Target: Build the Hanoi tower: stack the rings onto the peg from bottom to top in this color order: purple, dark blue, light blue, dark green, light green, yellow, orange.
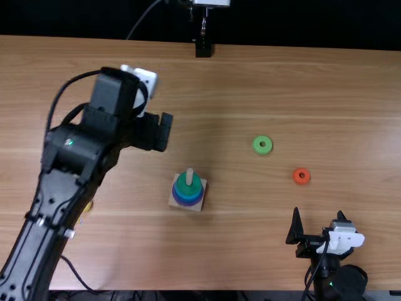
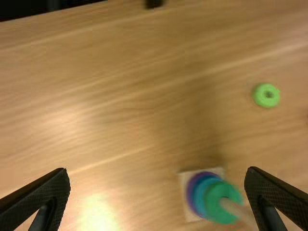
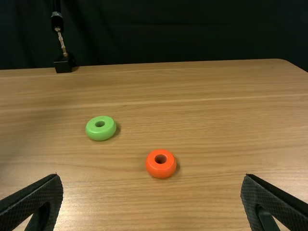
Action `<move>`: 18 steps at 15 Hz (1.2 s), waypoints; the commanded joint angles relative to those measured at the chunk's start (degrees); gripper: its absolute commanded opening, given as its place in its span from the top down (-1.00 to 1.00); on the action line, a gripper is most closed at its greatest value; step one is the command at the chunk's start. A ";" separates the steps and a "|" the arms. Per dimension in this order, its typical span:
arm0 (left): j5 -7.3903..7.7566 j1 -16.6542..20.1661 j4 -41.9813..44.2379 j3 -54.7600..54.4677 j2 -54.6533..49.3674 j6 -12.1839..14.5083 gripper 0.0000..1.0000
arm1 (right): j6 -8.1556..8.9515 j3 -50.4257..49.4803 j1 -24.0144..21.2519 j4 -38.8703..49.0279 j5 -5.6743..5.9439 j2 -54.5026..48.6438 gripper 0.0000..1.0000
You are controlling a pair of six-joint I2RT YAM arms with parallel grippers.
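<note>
OK so the left hand (image 1: pixel 164 132) is hanging over the counter (image 1: pixel 250 81), off to the left of the peg (image 1: pixel 189 176) and farther toward the far edge. In the left wrist view its fingers are standing wide apart. The right hand (image 1: pixel 318 212) is hovering by the near edge on the right side, and its fingers are spreading wide apart too, pretty obvious in its own wrist view.

The peg is sticking up from its light square base (image 1: pixel 172 202), a bit left of the middle of the counter. On it, the purple ring (image 1: pixel 188 204) is sitting lowest, blue (image 1: pixel 188 197) is showing above that, and the dark green ring (image 1: pixel 188 187) is resting on top, with the peg's tip poking through. I can't really tell from here how many blue rings are stacking up in there.

The light green ring (image 1: pixel 256 147) is lying flat to the right of the peg and farther back. The orange ring (image 1: pixel 297 179) is lying flat too, farther right and closer to the near edge. A yellow piece (image 1: pixel 88 205) is peeking out beside the left arm (image 1: pixel 56 182), which is covering part of it. A black block (image 1: pixel 203 49) is standing at the far edge.
</note>
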 commanded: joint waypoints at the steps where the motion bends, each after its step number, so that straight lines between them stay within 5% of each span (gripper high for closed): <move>1: -9.15 2.06 1.23 -4.98 -4.63 0.41 -1.00 | -0.05 -3.90 -0.59 -4.36 0.63 -0.73 -1.00; 2: -10.31 3.64 4.39 -8.67 -7.71 0.62 -1.00 | -0.05 -3.90 -0.59 -4.36 0.63 -0.73 -1.00; 6: -9.78 11.38 26.23 -28.19 -23.26 0.83 -1.00 | -0.05 -3.90 -0.59 -4.36 0.63 -0.73 -1.00; 9: -6.09 15.24 31.71 -40.93 -34.34 0.94 -1.00 | -0.05 -3.90 -0.59 -4.36 0.63 -0.73 -1.00; 13: -2.08 16.30 38.67 -59.12 -51.13 1.15 -1.00 | -0.05 -3.90 -0.59 -4.36 0.63 -0.73 -1.00; 18: -1.77 15.51 41.10 -80.30 -74.06 1.15 -1.00 | -0.05 -3.90 -0.59 -4.36 0.63 -0.73 -1.00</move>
